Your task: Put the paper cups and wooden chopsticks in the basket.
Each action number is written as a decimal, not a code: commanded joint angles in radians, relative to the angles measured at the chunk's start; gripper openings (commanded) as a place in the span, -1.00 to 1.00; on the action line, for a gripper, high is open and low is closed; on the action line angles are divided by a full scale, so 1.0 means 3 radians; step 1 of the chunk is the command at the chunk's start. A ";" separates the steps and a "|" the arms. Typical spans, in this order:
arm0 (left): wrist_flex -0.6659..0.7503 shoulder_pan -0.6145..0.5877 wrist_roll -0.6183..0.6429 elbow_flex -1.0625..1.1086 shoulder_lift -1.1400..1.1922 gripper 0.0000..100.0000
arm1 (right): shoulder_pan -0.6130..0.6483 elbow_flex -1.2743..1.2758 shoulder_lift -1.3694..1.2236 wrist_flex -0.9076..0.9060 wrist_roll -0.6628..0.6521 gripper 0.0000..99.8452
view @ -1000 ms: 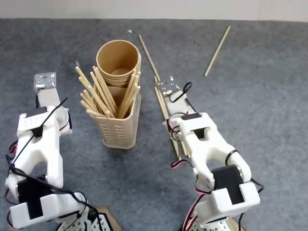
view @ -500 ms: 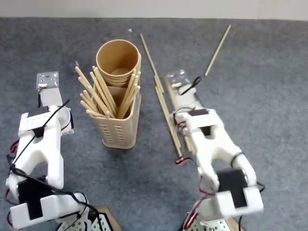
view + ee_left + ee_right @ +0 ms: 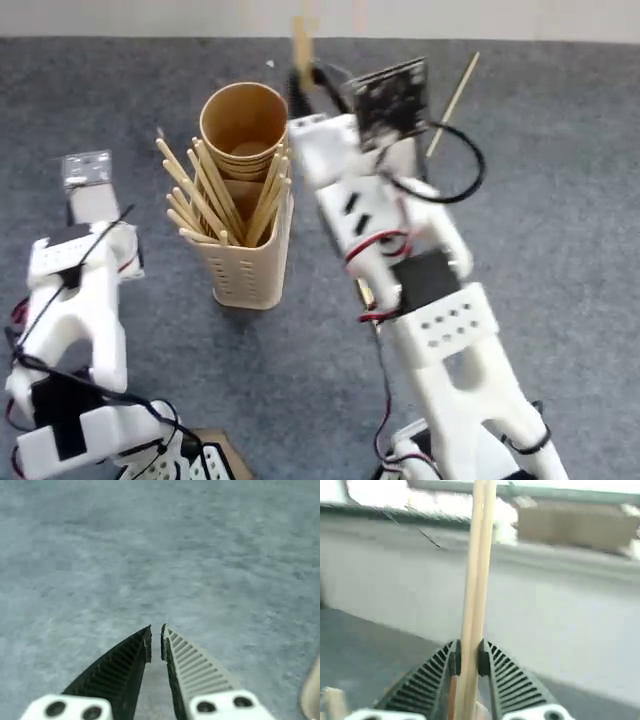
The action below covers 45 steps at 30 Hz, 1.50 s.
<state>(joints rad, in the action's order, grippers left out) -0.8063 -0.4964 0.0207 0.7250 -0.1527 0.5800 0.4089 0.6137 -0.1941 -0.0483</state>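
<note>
A cream slotted basket [image 3: 247, 262] stands mid-table with stacked paper cups [image 3: 245, 122] and several wooden chopsticks [image 3: 210, 195] in it. My right gripper [image 3: 299, 82] is raised just behind and right of the cups. It is shut on two chopsticks [image 3: 476, 580] that stand upright between its fingers [image 3: 496, 667]; their tip [image 3: 302, 38] shows in the high view. One loose chopstick [image 3: 452, 92] lies on the carpet at the far right. My left gripper [image 3: 155, 641] is slightly open and holds nothing, low over the carpet left of the basket [image 3: 88, 172].
Grey carpet [image 3: 560, 220] covers the table, with free room to the right and in front of the basket. A short bit of chopstick [image 3: 367, 293] shows under the right arm. A pale wall runs along the far edge.
My right arm has lifted the chopsticks off the carpet and swung them upright, up and back beside the cups. The left arm has barely shifted.
</note>
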 commanded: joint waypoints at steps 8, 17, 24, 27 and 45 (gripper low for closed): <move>0.0046 -0.0105 0.0312 0.0166 -0.0499 -0.85 | 0.0473 0.0263 -0.0315 0.1199 0.0020 -0.99; 0.0046 -0.0105 0.0312 0.0166 -0.0504 -0.85 | 0.0473 0.1020 0.0069 0.1245 0.0020 -0.98; 0.0046 -0.0105 0.0312 0.0171 -0.0504 -0.85 | 0.0458 0.1133 0.0176 0.1240 0.0087 -0.71; 0.0046 -0.0105 0.0312 0.0171 -0.0499 -0.85 | 0.0453 0.1133 0.0187 0.1235 0.0343 -0.67; 0.0046 -0.0013 0.0312 0.0171 -0.0499 -0.85 | -0.1578 0.1481 0.0719 -0.0621 0.0629 -0.68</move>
<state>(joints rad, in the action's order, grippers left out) -0.8063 -0.5209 0.1005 0.7802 -0.2662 0.2179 0.8401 0.8009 -0.3337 0.1419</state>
